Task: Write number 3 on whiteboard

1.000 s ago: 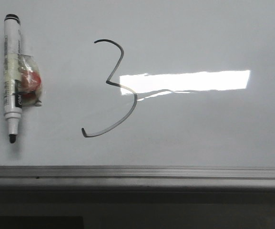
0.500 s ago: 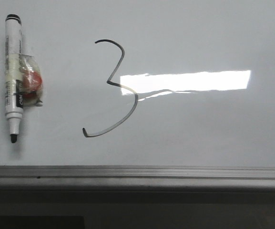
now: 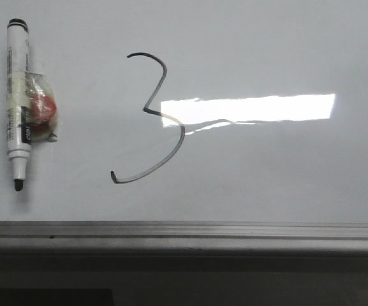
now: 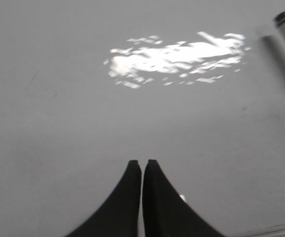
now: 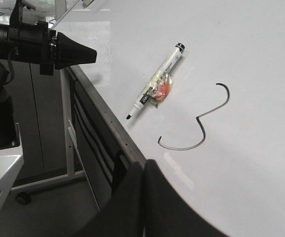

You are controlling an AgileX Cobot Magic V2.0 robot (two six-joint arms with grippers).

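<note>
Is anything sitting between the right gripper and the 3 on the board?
Nothing visible. In the right wrist view only bare whiteboard lies between the right gripper and the number 3. The marker lies off to the side.

Uncapped marker [image 3: 16, 105] lying flat, tip nearest cam, w/ red-and-clear taped wad [image 3: 41, 113] on barrel.

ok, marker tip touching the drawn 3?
Apart. Front view shows bare whiteboard between the marker tip and the number 3.

Only the marker [image 3: 16, 102] obstructs the whiteboard [image 3: 266, 172]
</note>
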